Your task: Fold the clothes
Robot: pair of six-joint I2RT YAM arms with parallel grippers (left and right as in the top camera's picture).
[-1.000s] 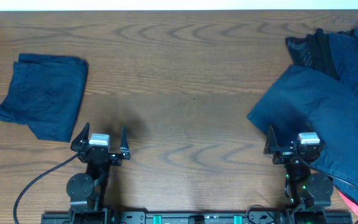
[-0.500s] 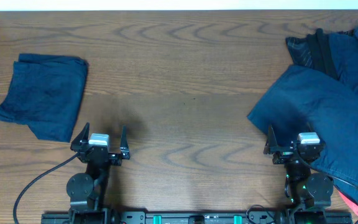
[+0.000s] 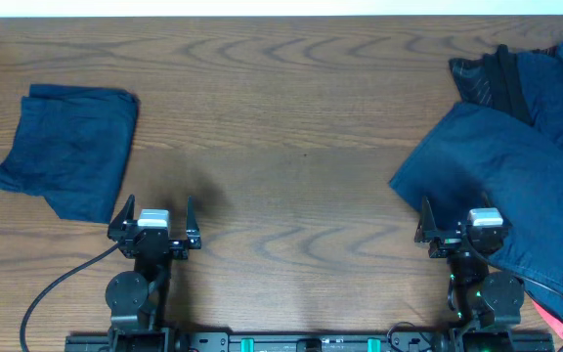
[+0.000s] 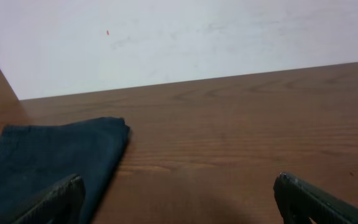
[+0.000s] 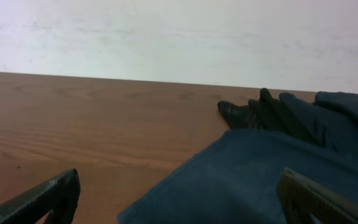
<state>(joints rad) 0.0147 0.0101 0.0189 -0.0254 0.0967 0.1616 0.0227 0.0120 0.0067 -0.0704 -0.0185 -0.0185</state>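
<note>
Your right tool (image 3: pixel 455 210) waits wide and empty at the near-left edge of the unfolded heap (image 3: pixel 521 186), which sprawls ahead and to its right along the bench (image 3: pixel 291 117) edge. The left tool (image 3: pixel 158 203), equally wide and empty, faces only the folded piece (image 3: pixel 66 152). The right arm is nearer.

Table (image 3: pixel 291 117): brown wood, smooth, a little shiny, with wavy grain lines. Folded cloth (image 3: pixel 71 147): soft, dark blue, matt, a bit wrinkly. Pile (image 3: pixel 516 166): same soft blue cloth, matt, with big loose folds. Left fingers (image 4: pixel 50 202): black, hard, matt, looks like plastic. Wall (image 4: pixel 197 37): white, matt, a bit smudgy. Cable (image 3: pixel 62 279): black, thin, smooth.
</note>
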